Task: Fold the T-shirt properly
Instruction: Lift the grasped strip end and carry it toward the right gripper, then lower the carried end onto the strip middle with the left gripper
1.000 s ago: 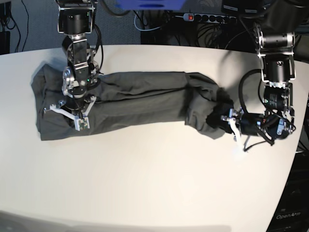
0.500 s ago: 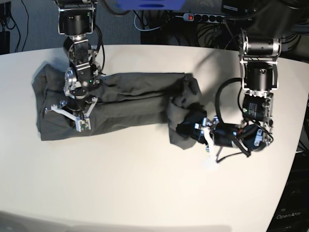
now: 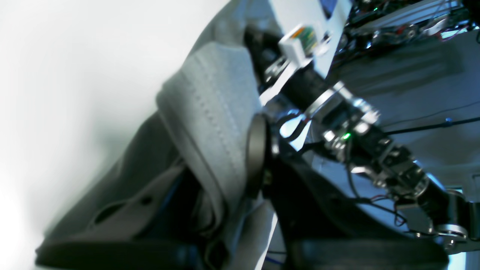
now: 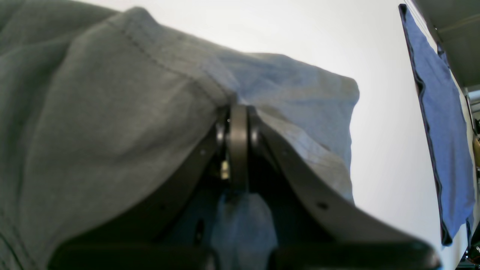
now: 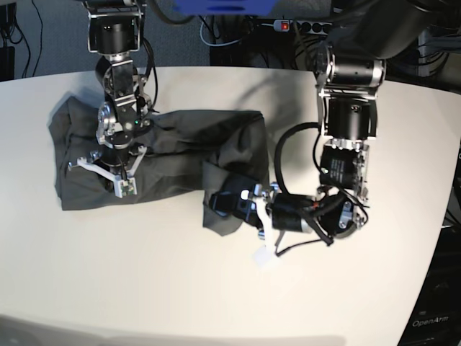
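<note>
The dark grey T-shirt (image 5: 173,140) lies wrinkled across the left half of the white table (image 5: 216,295). In the base view my left gripper (image 5: 241,205) lies low over the table on the right. It is shut on the shirt's right end, which is doubled back toward the middle. The left wrist view shows a stitched hem (image 3: 213,123) pinched at my left gripper (image 3: 240,168). My right gripper (image 5: 119,182) points down onto the shirt's left part. In the right wrist view my right gripper (image 4: 238,123) is shut, with a fold of the T-shirt (image 4: 112,112) at its tip.
A power strip (image 5: 310,27) and cables lie behind the table's back edge. A blue cloth (image 4: 446,131) lies on the table near its edge in the right wrist view. The table's curved right edge (image 5: 439,238) is close to the left arm's base.
My left gripper has travelled left across the table, dragging the shirt's right end with it, so the shirt now lies much shorter. The right arm has stayed in place.
</note>
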`<move>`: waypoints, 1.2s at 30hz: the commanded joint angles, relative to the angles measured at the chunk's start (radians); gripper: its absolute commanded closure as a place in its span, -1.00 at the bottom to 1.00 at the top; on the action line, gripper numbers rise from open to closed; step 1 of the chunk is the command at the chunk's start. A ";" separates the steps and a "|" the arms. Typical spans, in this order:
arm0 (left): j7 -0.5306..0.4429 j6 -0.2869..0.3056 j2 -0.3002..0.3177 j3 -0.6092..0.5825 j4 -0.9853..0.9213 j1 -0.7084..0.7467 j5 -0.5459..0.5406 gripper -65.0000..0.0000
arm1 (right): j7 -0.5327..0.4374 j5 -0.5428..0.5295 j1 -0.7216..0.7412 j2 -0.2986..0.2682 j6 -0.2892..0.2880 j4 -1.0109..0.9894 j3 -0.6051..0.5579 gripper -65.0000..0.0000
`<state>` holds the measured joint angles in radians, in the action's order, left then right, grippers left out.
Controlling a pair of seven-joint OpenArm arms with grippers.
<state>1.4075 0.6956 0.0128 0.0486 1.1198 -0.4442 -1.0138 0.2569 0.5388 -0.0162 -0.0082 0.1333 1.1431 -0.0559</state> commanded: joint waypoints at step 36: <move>-0.011 0.003 -0.023 -0.051 0.010 0.017 -0.023 0.92 | 0.157 0.019 -0.047 0.009 -0.120 -0.079 -0.048 1.00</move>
<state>1.4075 0.6956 -0.0105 -0.0032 1.1179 -0.3992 -1.0073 0.2718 0.5388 -0.0109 -0.0116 0.1360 1.1419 -0.0875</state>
